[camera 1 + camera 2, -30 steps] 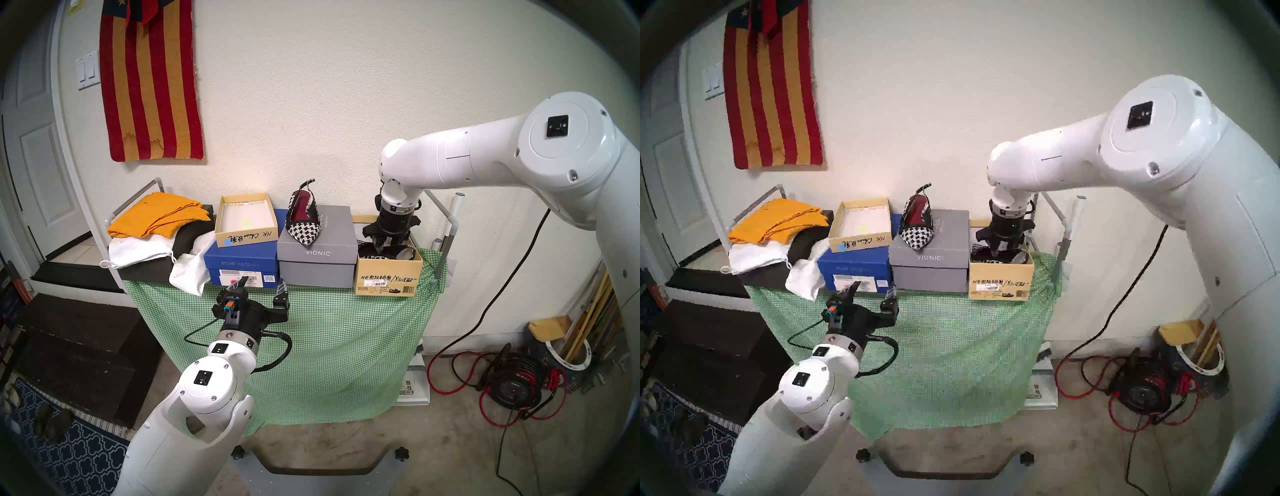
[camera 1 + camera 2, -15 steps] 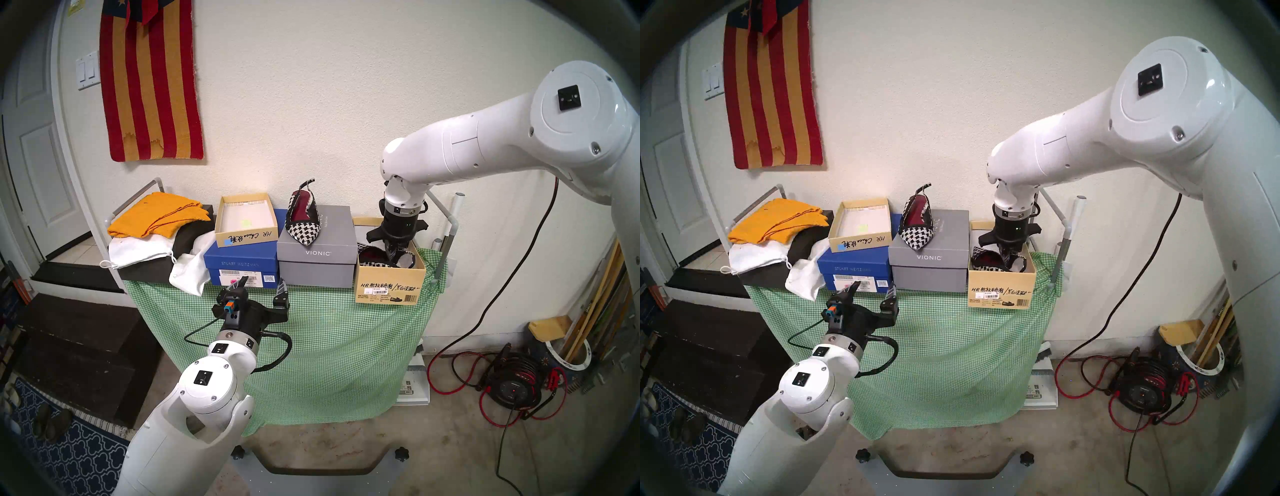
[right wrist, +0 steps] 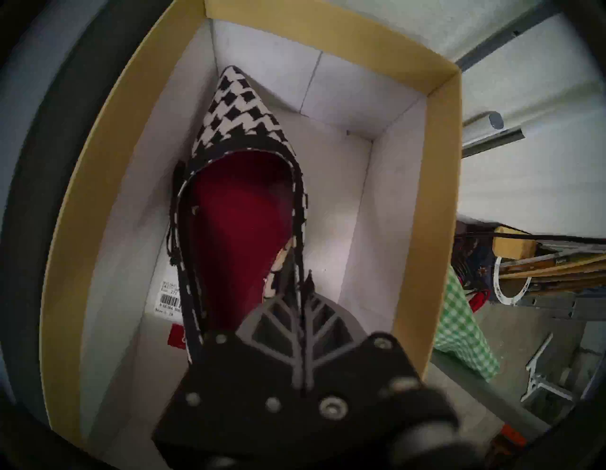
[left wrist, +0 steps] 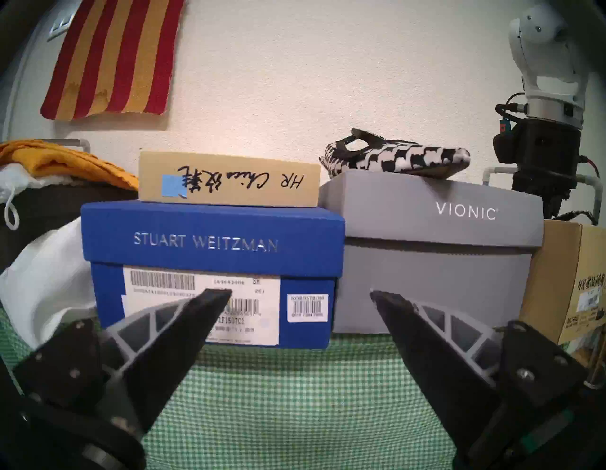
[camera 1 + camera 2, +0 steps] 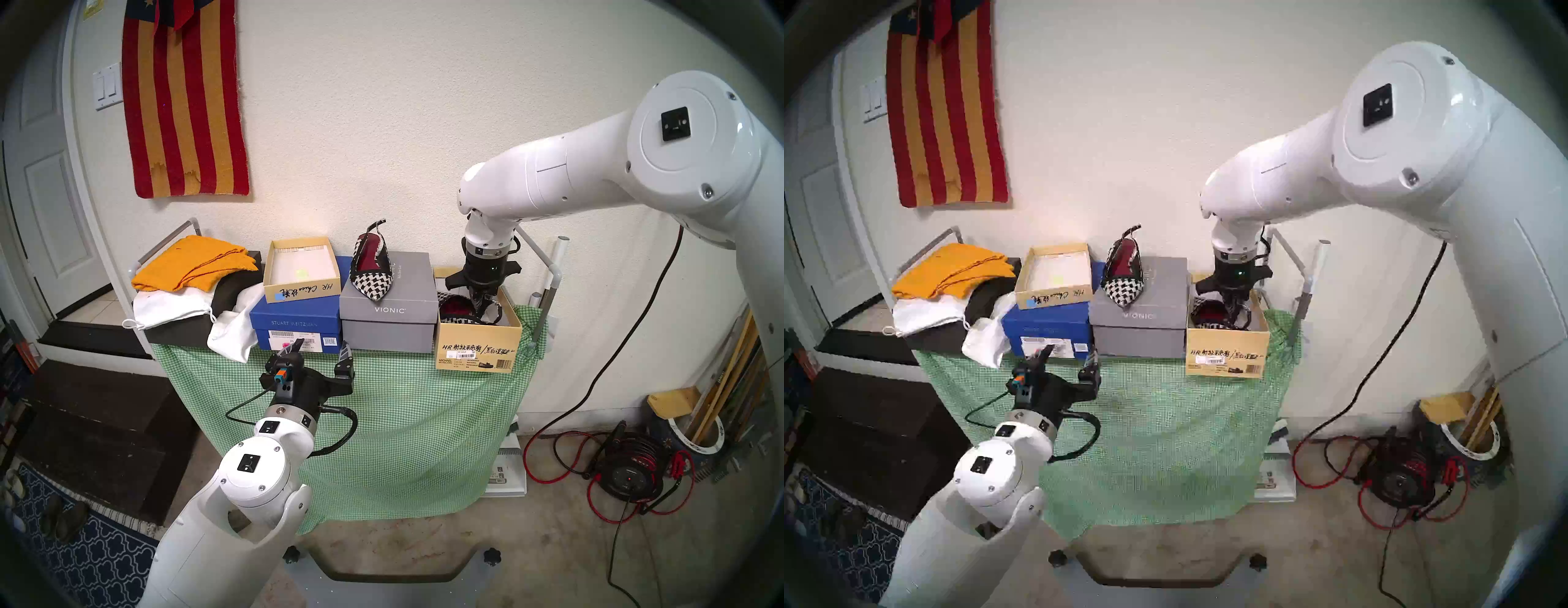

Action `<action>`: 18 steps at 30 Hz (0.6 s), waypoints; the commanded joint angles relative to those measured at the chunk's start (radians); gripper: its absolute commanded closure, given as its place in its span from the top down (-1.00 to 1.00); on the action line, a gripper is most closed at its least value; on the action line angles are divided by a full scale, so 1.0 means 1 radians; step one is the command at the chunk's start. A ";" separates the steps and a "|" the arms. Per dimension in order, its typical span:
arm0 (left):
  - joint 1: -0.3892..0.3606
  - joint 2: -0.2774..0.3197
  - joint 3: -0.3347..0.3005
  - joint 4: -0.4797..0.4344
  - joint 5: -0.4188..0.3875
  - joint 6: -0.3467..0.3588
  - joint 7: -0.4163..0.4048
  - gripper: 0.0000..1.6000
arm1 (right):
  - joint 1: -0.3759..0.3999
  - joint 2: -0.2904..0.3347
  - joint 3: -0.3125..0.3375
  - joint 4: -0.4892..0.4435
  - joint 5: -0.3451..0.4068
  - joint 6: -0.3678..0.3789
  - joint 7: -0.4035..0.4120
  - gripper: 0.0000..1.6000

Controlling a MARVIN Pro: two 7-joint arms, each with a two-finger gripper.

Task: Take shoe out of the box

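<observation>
The right claw (image 5: pixel 481 299) has gone from spread apart above the shoe (image 5: pixel 460 312) a second ago to pinched together now, and that is the change that matters: the grasp is made. In the head views the shoe is also sitting differently in the box (image 5: pixel 477 339) than before, with its red lining (image 3: pixel 239 229) now turned more toward the camera, so the lift seems to be just beginning. The shoe is not out yet; its pointed toe is still lying deep inside the white interior, near the far wall of the box, and its body is below the rim.

In the right wrist view the two fingers (image 3: pixel 295 325) are pressing flat against each other, with the thin black edge or strap of the shoe's rear side running up between them. The claw is gripping that edge, though the contact is partly blurred, so exactly how much material is being held is hard to say. A thin hold like this could slip as the shoe is rising clear of the walls.

The left claw (image 5: pixel 318 352) is hanging in front of the table (image 5: pixel 403 403), fingers wide apart, holding nothing and touching nothing. A matching shoe (image 5: pixel 371 271) is resting on the grey box (image 5: pixel 388 322).
</observation>
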 commanded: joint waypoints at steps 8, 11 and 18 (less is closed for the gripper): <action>0.000 0.001 -0.001 -0.001 0.000 0.000 0.000 1.00 | -0.114 -0.001 0.007 0.187 0.000 -0.002 -0.027 -1.00; 0.000 0.001 -0.001 -0.001 0.000 0.000 0.000 1.00 | -0.139 0.005 0.015 0.246 0.000 -0.002 -0.015 -1.00; 0.000 0.001 -0.001 -0.001 0.000 0.000 0.000 1.00 | -0.207 0.003 0.032 0.351 0.000 -0.002 -0.011 -1.00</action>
